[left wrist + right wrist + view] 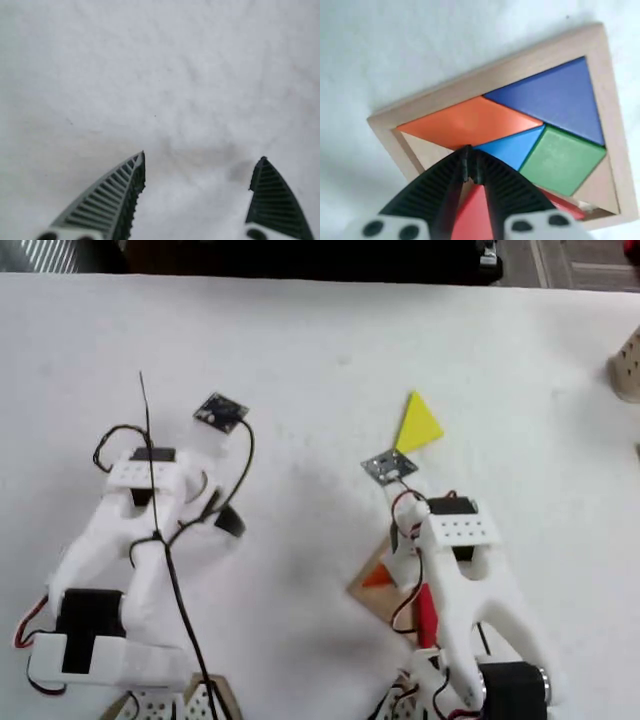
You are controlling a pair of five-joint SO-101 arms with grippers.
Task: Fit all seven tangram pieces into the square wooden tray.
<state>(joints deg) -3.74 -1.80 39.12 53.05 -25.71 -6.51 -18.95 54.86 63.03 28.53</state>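
White table (pixel 300 360), seemingly cloth-covered, square wooden tray (pixel 485 82)

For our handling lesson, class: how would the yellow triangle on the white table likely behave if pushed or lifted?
The yellow triangle lies flat, so it would probably slide rather than roll or tip. Its straight edges suggest it is rigid. Lying low on the table, its edges may be hard to grip.

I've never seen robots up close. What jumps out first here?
The square wooden tray, holding a big dark blue triangle, a green square and other bright pieces, lies just under the right pincer, whose tips are closed together. A lone yellow triangle rests on the white table, apart from the tray.
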